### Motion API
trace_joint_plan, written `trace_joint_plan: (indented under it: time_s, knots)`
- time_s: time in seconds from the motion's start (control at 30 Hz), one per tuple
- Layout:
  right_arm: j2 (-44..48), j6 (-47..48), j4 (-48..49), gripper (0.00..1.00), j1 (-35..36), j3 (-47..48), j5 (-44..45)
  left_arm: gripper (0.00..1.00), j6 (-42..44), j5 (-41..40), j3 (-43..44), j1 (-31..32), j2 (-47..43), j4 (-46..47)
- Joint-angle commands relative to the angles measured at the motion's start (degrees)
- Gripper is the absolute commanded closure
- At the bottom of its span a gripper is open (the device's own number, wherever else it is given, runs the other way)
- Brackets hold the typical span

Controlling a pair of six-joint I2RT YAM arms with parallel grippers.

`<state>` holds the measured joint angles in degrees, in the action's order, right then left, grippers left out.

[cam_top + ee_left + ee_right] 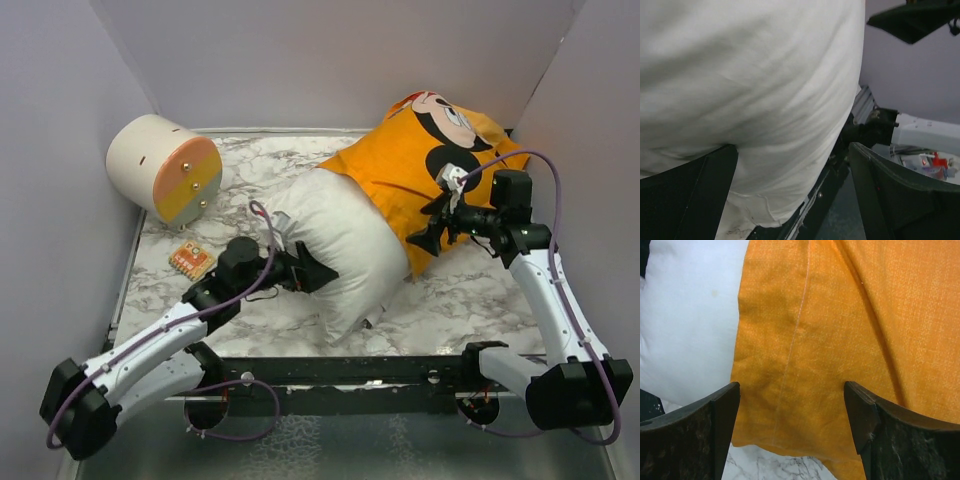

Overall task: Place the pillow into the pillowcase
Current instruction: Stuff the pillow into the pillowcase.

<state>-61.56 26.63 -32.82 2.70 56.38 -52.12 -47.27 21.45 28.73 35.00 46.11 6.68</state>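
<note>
Standing well out past the left pincer, toward the far left corner: one cream cylinder, lying on its side, its orange-and-yellow end cap turned to the near side.

Item: small orange patterned tile, flat on the marble table, just left of the left pincer's wrist.

Item: left pincer. Jaws spread wide, nothing clamped. Its dark fingers sit at the near left end of the pillow. In the wrist view the white fabric bulges over the left-hand finger and seems to rest against it, though contact cannot be confirmed from that close angle.

Item: pillow, plump and white, directly ahead of the left pincer. The end nearest that pincer is bare. The end toward the right pincer is covered by the pillowcase.

Item: pillowcase, orange-yellow, Mickey face uppermost, drawn over the far right part of the pillow. Its open hem lies just ahead of the right pincer, with a strip of white pillow showing to the left of the hem.

Item: right pincer. Jaws spread wide, holding nothing. Its fingers straddle the orange hem without pinching it, with marble visible just below the cloth edge.
</note>
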Motion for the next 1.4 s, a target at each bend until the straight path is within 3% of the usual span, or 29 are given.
trace_joint_plan:
  time_s: [0.0,0.2,0.3,0.4,0.47,0.57,0.7,0.8,0.9,0.97,1.0,1.13,1.2,1.27,1.37]
  knots:
    - [-1.57,-0.25,0.89,0.18,1.24,0.48,3.24,0.04,2.04,-15.72,5.61,12.1,6.05,-3.04]
    - [-2.33,-1.05,2.41,0.34,2.56,-1.03,4.44,0.02,2.04,-24.45,4.5,12.81,2.75,-3.69]
    - [-3.46,-1.3,2.28,0.57,3.24,-0.33,3.81,0.02,1.64,-22.95,3.72,12.76,4.64,-0.08]
    - [-5.29,-1.36,0.26,0.9,3.41,2.55,-0.15,0.09,1.8,-20.92,3.79,12.79,9.27,4.72]
    - [-6.69,-1.14,-2.26,0.99,3.52,5.62,-4.72,0.18,2.09,-19.93,4.3,12.71,12.37,8.44]
    - [-9.99,-0.45,-7.15,1.0,5.2,13.02,-11.84,0.29,4.73,-18.23,7.85,12.58,17.65,12.03]
    - [-17.62,-0.22,-14.3,1.0,12.45,27.45,-15.59,0.6,8.72,-14.43,15.75,10.83,24.9,14.03]
    - [-21.91,-0.33,-17.29,1.0,17.63,34.66,-18.96,0.75,9.51,-11.31,19.77,8.44,29.02,16.41]
    - [-22.83,0.2,-17.39,1.0,20.2,36.79,-18.24,0.84,8.63,-8.1,21.78,5.73,32.25,19.64]
    - [-21.45,0.67,-16.87,0.99,20.02,36.07,-11.23,0.85,8.56,-6.94,22.3,4.37,33.06,19.88]
    - [-19.88,-0.02,-15.88,0.95,19.5,34.68,-5.4,0.85,8.33,-6.73,21.77,4.0,33.01,20.43]
    - [-10.22,-4.6,-5.71,0.39,12.32,23.08,8.23,0.86,6.72,-5.02,17.27,3.24,32.66,24.3]
    - [-6.77,-4.59,-2.3,0.2,9.63,17.94,16.88,0.86,6.29,-3.85,16.11,3.14,33.0,25.61]
    - [-4.83,-3.98,1.43,0.08,8.23,13.07,25.66,0.86,5.51,-2.68,15.34,3.14,33.54,27.08]
    - [-4.89,-3.2,3.76,0.05,8.11,9.09,31.69,0.88,4.67,-1.02,14.95,3.14,34.61,28.7]
